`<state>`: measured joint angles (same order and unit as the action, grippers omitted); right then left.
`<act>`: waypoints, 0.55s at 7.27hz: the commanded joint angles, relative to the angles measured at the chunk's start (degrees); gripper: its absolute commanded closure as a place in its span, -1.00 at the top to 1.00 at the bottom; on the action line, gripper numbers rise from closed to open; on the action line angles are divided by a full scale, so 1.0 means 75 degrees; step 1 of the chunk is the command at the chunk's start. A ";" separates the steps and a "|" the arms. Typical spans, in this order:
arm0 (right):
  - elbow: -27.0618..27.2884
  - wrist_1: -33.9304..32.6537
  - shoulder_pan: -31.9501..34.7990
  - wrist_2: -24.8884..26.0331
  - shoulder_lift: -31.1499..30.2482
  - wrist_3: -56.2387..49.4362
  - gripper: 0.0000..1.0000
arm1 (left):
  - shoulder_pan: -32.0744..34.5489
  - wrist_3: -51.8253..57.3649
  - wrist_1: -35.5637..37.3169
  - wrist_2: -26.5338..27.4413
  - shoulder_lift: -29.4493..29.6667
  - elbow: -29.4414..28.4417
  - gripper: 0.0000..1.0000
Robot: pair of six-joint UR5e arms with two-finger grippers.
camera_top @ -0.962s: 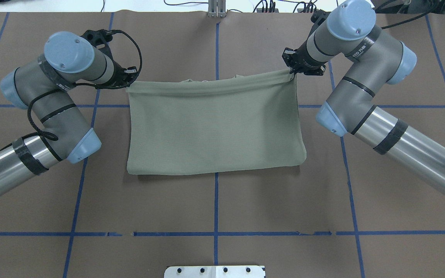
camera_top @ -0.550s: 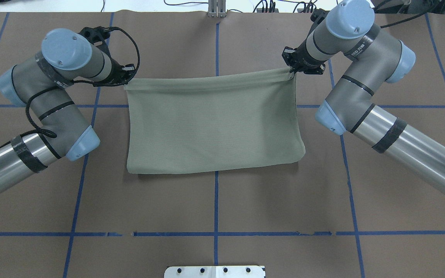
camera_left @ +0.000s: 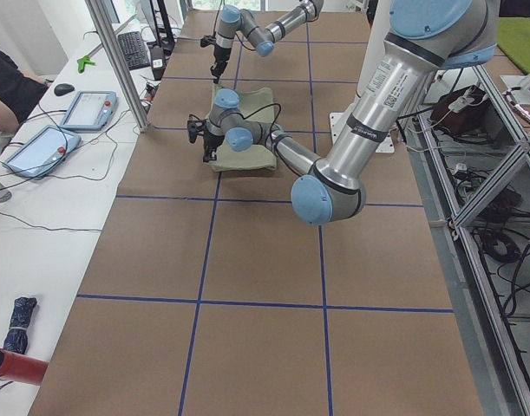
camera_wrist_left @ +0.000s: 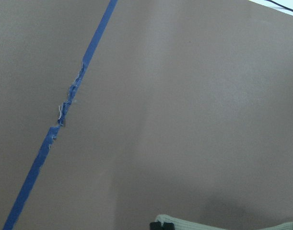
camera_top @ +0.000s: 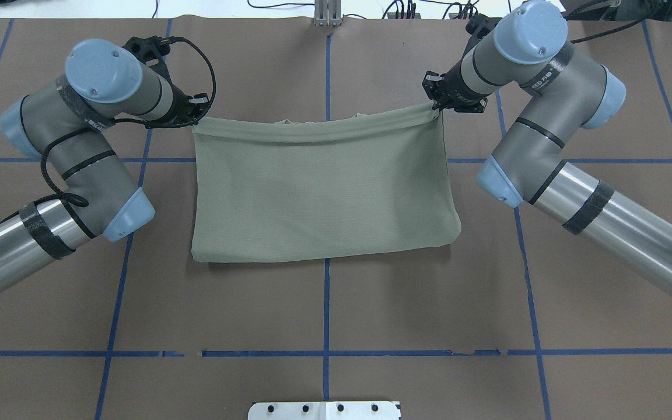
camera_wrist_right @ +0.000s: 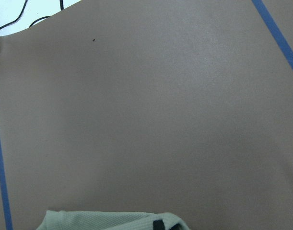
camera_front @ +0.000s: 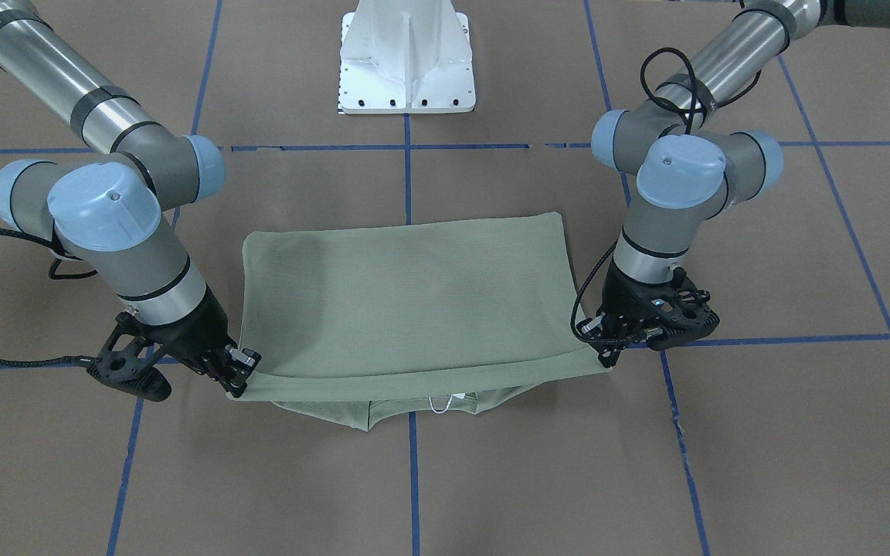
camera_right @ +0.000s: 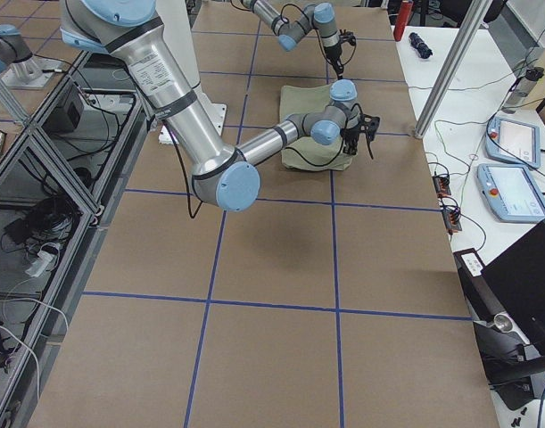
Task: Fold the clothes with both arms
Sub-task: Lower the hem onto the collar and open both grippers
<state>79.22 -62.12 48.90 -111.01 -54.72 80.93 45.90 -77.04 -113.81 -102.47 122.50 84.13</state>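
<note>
The sage-green shirt [camera_top: 321, 186] lies folded in half on the brown table, its fold line on the side near the robot. My left gripper [camera_top: 196, 116] is shut on the upper layer's far left corner. My right gripper [camera_top: 438, 105] is shut on its far right corner. In the front-facing view the left gripper [camera_front: 607, 355] is on the right and the right gripper [camera_front: 238, 382] on the left. The held edge sags between them, and the collar with its white tag [camera_front: 445, 401] peeks out from under it. The wrist views show only small bits of the shirt [camera_wrist_left: 223, 225] [camera_wrist_right: 112, 221].
The white pedestal base [camera_front: 406, 58] stands at the table's near edge. Blue tape lines [camera_top: 327, 303] grid the brown cover. A metal post [camera_top: 327, 14] stands at the far edge. A side table with tablets [camera_left: 87, 108] lies beyond it.
Half a second ago the held edge was stretched straight and covered the collar. Now it sags in the middle, and the collar shows beyond it again. Both grippers shifted only slightly.
</note>
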 commanded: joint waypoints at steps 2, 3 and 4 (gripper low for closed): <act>0.0007 0.0455 -0.0016 -0.0104 -0.0169 -0.0136 1.00 | -0.0002 0.0123 -0.0001 -0.0059 0.0002 0.0056 1.00; 0.0112 0.0455 -0.0027 -0.0128 -0.0192 -0.0080 1.00 | 0.0009 0.0240 0.0022 -0.0059 -0.0009 0.0103 1.00; 0.0530 0.0455 -0.0155 -0.0128 -0.0540 -0.0068 1.00 | 0.0021 0.0253 0.0034 -0.0059 -0.0056 0.0301 1.00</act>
<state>80.62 -58.78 48.43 -111.86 -56.78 80.33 45.97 -75.54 -113.68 -102.89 122.36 85.16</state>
